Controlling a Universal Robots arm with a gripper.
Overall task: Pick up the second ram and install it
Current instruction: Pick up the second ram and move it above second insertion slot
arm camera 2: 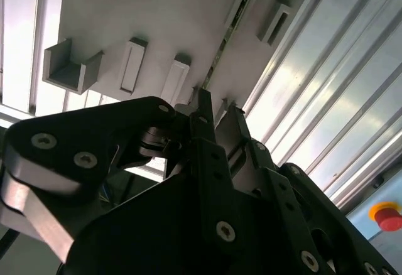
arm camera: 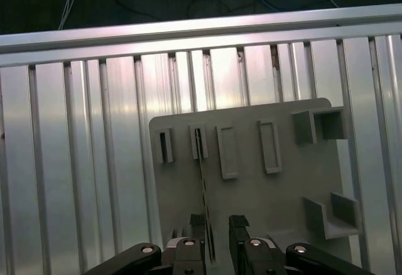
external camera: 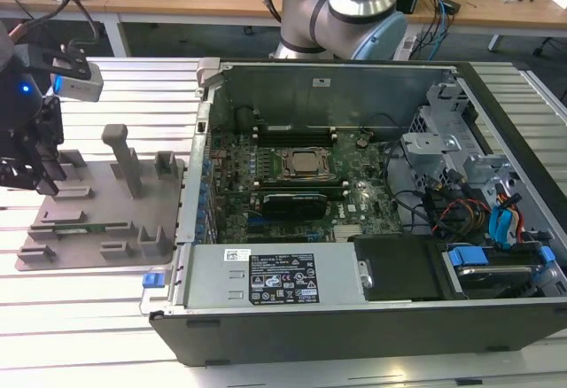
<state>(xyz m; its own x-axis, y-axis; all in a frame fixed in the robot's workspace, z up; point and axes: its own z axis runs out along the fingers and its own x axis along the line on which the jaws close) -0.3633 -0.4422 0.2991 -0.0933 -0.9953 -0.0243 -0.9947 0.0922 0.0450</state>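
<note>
Fingers (arm camera: pixel 239 226) of the black gripper (arm camera: pixel 217 221): parted, holding nothing. Between them runs the second ram (arm camera: pixel 202 174), a slim green circuit-board stick standing edge-on in the grey plastic fixture plate (arm camera: pixel 282 193).

Finding: the stick lies closer to one finger.

Recommendation: centre, square to the board faces, close evenly, and lift straight from the slots.

Open computer case (external camera: pixel 354 330), grey fixture plate (external camera: pixel 106 195) — slatted metal table (external camera: pixel 80 326)

Bright exterior view, glare on table slats (arm camera 2: pixel 326 99), gripper (arm camera 2: pixel 218 100) silhouetted, perhaps underexposed
</note>
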